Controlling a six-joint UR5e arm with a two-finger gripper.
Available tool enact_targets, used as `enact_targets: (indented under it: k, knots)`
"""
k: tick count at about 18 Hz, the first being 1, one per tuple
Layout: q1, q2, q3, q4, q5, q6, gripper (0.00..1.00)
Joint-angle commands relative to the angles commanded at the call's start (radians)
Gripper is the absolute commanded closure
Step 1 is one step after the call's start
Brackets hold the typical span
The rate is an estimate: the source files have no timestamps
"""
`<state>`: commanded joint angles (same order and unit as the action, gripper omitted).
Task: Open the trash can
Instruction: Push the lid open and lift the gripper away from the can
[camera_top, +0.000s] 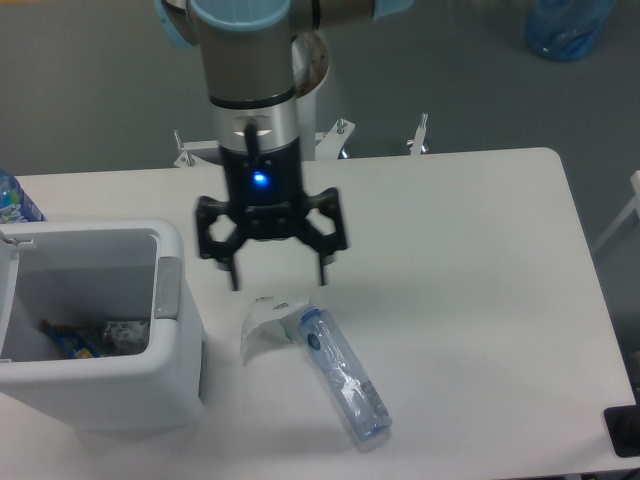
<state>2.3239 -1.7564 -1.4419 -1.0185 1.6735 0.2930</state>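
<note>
The white trash can (178, 355) stands at the table's front left. Its top is open and I see inside it, with wrappers lying on the bottom. The lid (8, 290) stands raised at the can's left edge, mostly cut off by the frame. A grey push-button tab (167, 288) sits on the right rim. My gripper (278, 278) hangs over the table just right of the can, above the bottle's cap end. Its jaws are spread wide and hold nothing.
A clear crushed plastic bottle (343, 375) lies on the white table (470, 260) below the gripper, with a crumpled white paper beside its top end. A blue bottle (12, 200) stands at the far left edge. A blue bag (566, 28) lies on the floor behind.
</note>
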Motion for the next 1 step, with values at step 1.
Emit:
enact_targets:
  k: [1]
  knots:
    - [0.008,0.000,0.000,-0.002,0.003,0.000,0.00]
